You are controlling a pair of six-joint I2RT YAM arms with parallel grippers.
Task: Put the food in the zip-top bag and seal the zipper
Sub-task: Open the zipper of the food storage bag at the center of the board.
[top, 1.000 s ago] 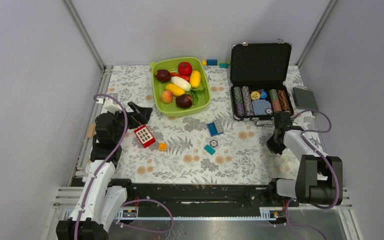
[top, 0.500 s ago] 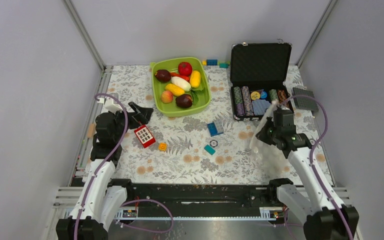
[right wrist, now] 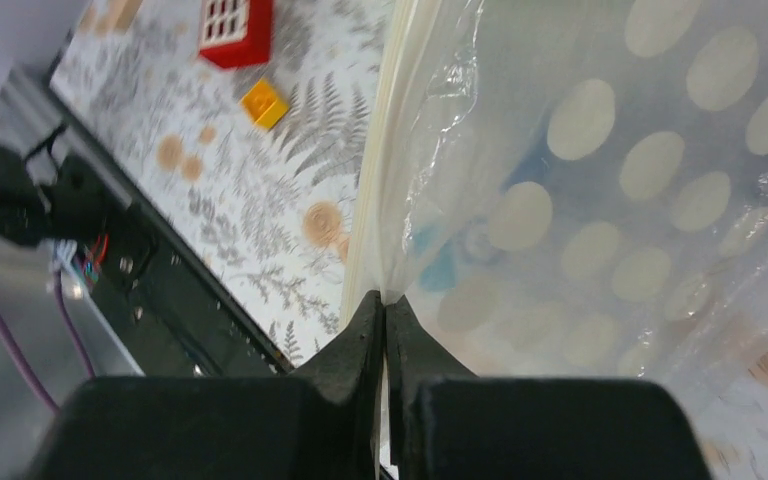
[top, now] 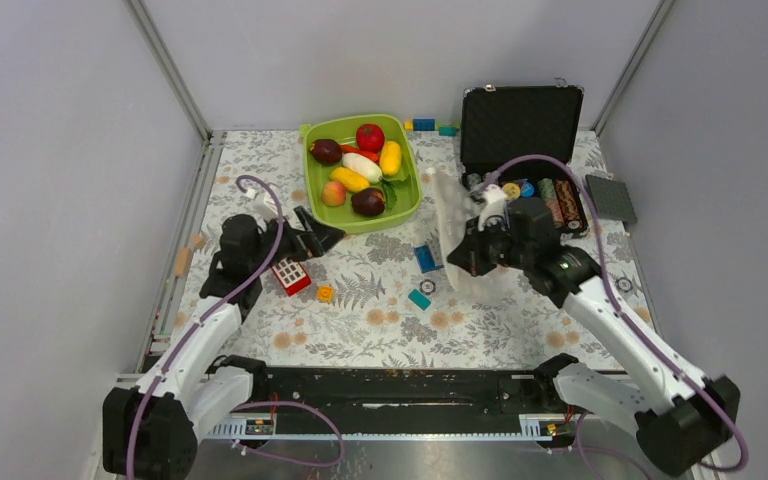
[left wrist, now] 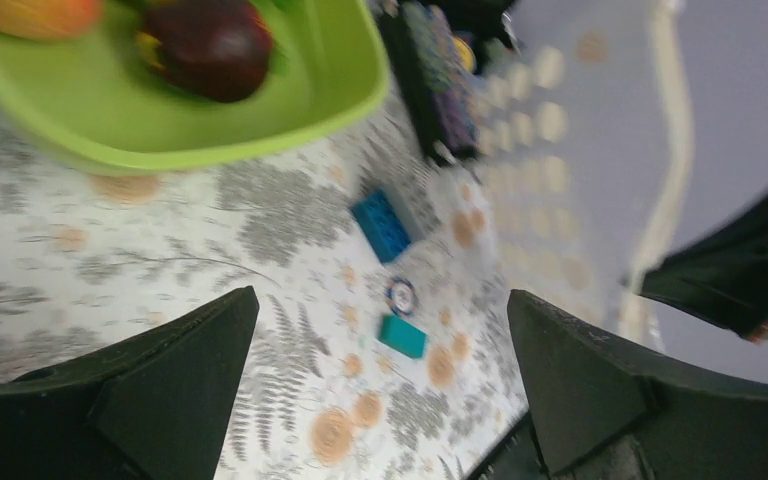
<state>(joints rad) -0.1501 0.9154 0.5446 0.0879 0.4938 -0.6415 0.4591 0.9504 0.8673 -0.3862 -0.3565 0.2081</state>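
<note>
Overhead view: the food (top: 361, 164), smooth rounded plastic pieces in red, maroon, yellow, white and peach, lies in the glossy lime-green tray (top: 360, 226) at the far centre of the floral cloth (top: 380, 325). The zip-top bag (top: 450, 205), clear and crinkled, is held up by the right gripper (top: 463, 258) between the tray and the open black chip case (top: 520, 125). The left gripper (top: 318, 232) sits just beside the tray's near-left corner, fingers spread, with a red block (top: 287, 274) next to it. Left wrist view: the matte black wedge fingers stand wide apart with nothing between them; beyond them lie a blue block (left wrist: 385, 222) and a teal block (left wrist: 402, 335). Right wrist view: the fingers are pinched flat together on the bag's edge, at the pale zipper (right wrist: 388, 170). Whether the zipper is pressed closed cannot be told.
</note>
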